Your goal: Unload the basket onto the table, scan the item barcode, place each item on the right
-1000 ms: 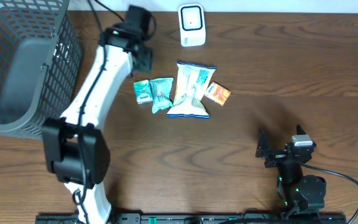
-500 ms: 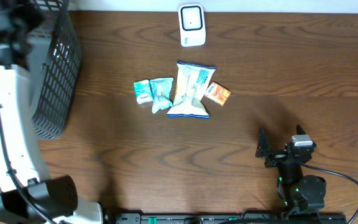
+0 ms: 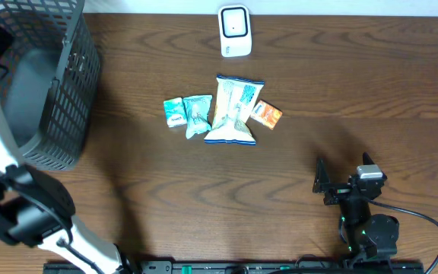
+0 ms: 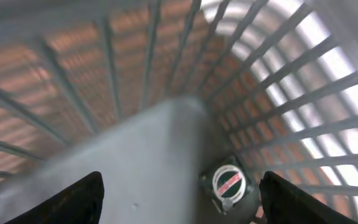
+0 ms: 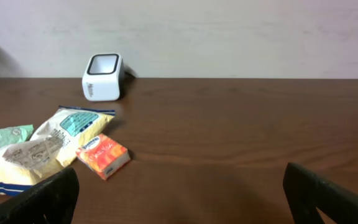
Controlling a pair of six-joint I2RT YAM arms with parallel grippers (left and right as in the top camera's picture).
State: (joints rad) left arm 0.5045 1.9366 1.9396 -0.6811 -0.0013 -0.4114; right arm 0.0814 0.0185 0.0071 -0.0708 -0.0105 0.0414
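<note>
Tabletop of dark brown wood grain (image 3: 356, 91) fills the overhead view, with a plain pale wall (image 5: 229, 31) behind it. A white box-shaped barcode scanner (image 3: 234, 30) stands at the far edge, its dark window tilted up.

Just in front of the scanner, four items lie in a row. A tall white, blue and yellow snack bag (image 3: 233, 110) lies directly in front, its long axis pointing straight at the scanner. A small orange carton (image 3: 266, 114) touches the bag on the scanner's right and lies at an angle. A crinkled teal pouch (image 3: 198, 116) and a small teal packet (image 3: 174, 112) lie on the scanner's left. Their printing is too small to read.

Well to the left of the scanner stands a grey plastic lattice basket (image 3: 74, 91). On its floor, in a corner, lies a small dark item with a round white label crossed by a red band (image 4: 227, 183). The label faces up and its writing is illegible.

The left gripper (image 4: 180, 178) is moving above the basket, jaws wide apart and empty. The right gripper (image 5: 180, 171) sits well in front and to the right of the scanner, jaws fully spread, holding nothing.
</note>
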